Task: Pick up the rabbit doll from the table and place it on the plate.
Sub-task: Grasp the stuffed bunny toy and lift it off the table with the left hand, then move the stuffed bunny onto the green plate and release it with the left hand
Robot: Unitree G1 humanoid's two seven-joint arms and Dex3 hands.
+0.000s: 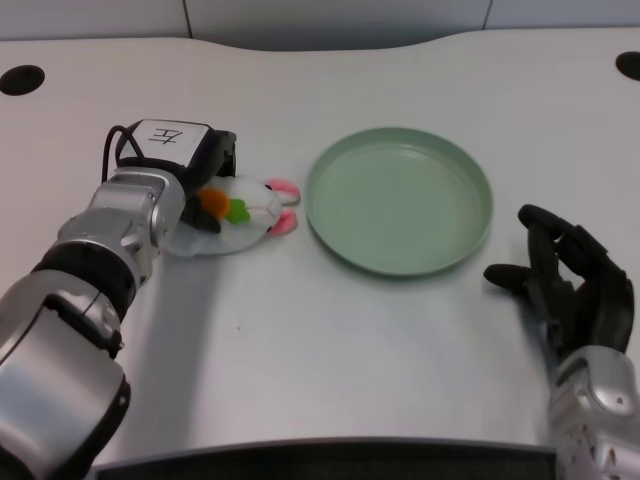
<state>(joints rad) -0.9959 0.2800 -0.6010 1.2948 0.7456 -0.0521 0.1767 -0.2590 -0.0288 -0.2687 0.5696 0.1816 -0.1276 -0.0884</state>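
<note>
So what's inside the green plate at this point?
Nothing: the green plate shows only its bare inside. The rabbit doll lies on the table to its left, partly covered by the left hand.

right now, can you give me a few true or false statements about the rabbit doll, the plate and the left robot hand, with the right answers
1. The rabbit doll lies on the table, not on the plate. True.
2. The plate is green and holds nothing. True.
3. The doll sits to the right of the plate in the head view. False: it lies to the plate's left, its pink ears pointing toward the rim.
4. The left robot hand hangs far from the doll. False: it is right at the doll, covering its left side.
5. The doll has an orange and green patch on its white body. True.
</note>
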